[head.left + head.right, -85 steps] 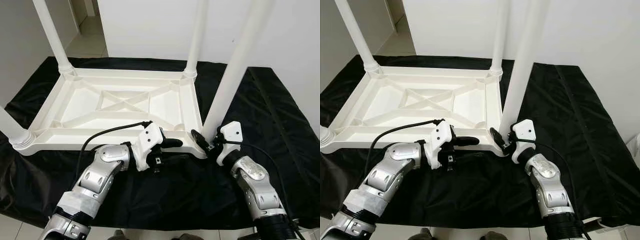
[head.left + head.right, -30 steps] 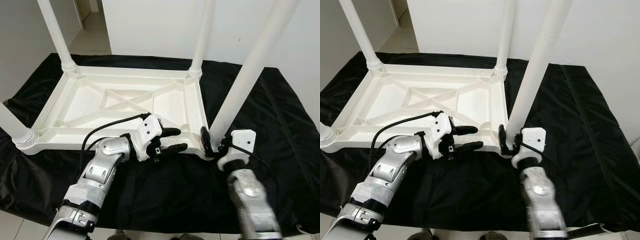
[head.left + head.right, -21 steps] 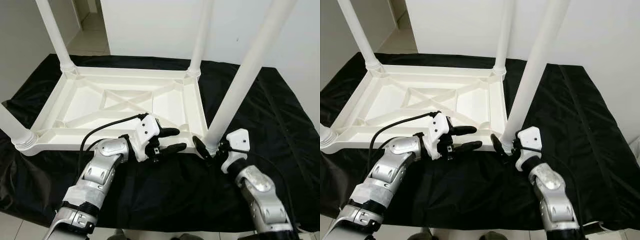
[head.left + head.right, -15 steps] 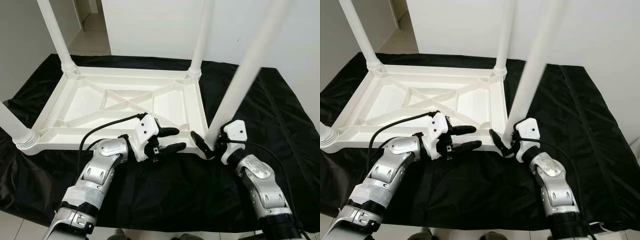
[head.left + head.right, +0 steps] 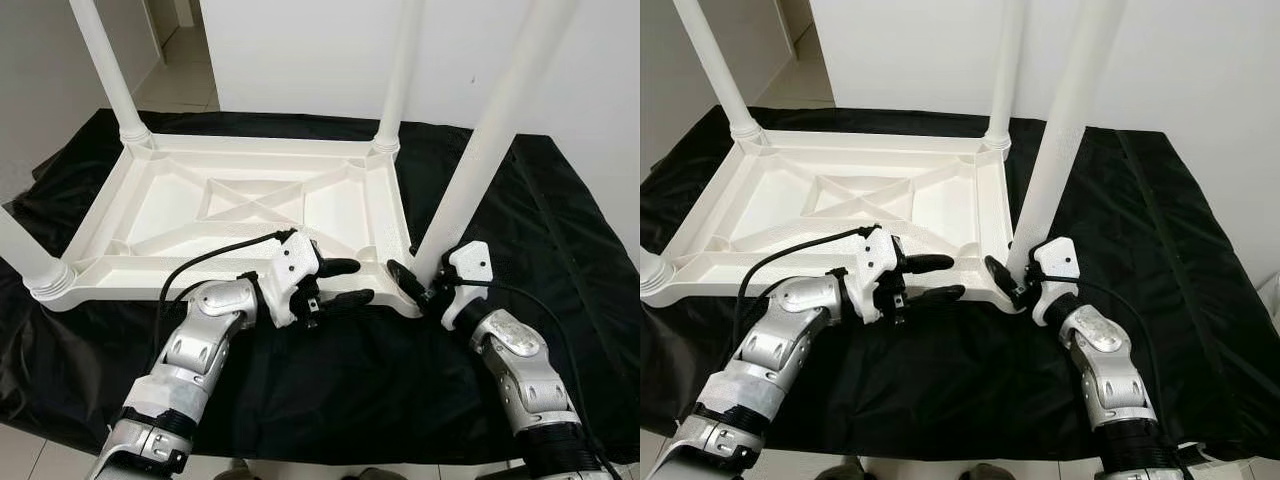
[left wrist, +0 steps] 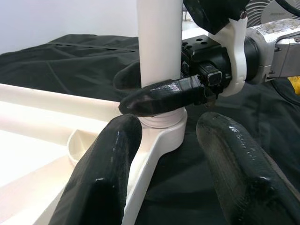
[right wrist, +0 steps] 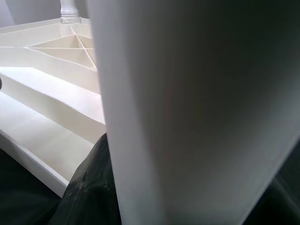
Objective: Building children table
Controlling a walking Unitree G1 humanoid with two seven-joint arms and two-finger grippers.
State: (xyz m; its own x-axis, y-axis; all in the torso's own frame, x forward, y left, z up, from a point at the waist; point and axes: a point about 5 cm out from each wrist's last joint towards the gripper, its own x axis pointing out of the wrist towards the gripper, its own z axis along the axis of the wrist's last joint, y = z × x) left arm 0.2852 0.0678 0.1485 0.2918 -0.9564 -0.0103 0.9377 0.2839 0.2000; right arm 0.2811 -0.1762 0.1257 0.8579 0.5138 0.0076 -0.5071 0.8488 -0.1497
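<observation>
- upturned table top (image 5: 240, 205) lies on the black cloth (image 5: 560, 250).
- right gripper (image 5: 418, 288) clamps the near-right leg (image 5: 480, 150) at its socket; keep it upright while twisting.
- left gripper (image 5: 345, 282), fingers spread, straddles the rim; hold it still.

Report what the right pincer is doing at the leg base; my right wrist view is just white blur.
Observer: The right pincer is clamped around the round white plastic table leg, just above the corner socket of the upturned white plastic tabletop.
Operator: State where the left pincer is.
Observer: The left pincer straddles the tabletop's near rim beside that corner, fingers spread, with the rim between them.
Operator: Confirm the leg is straight.
Observer: It leans toward the robot's right in the head views, while the far-right leg looks nearly vertical.
</observation>
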